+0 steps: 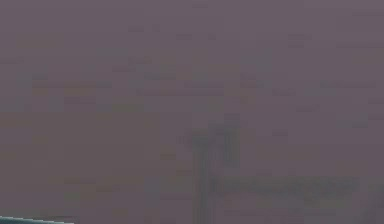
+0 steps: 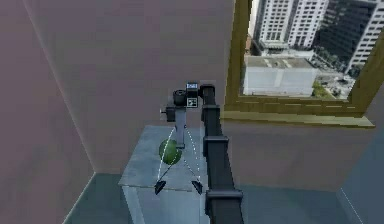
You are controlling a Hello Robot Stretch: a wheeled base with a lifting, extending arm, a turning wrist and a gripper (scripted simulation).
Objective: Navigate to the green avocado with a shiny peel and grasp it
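Arm side view is showing the arm (image 2: 217, 160) reaching over a grey table (image 2: 135, 172). The avocado (image 2: 170, 151) is showing against the table's top, between the gripper's (image 2: 178, 186) thin fingers (image 2: 160, 185). I cannot tell whether the gripper is holding it. A window (image 2: 300, 104) is facing out beyond the table's right. Forward view is facing a mauve wall (image 1: 150, 80).

Forward view: plain mauve wall (image 1: 150, 90). Arm side view: two mauve walls meet in a corner, far left. Wood-framed window (image 2: 300, 50) far right, daylit buildings (image 2: 285, 25) outside. Pale grey table (image 2: 140, 170) by the far wall. Blue-grey floor (image 2: 95, 200).
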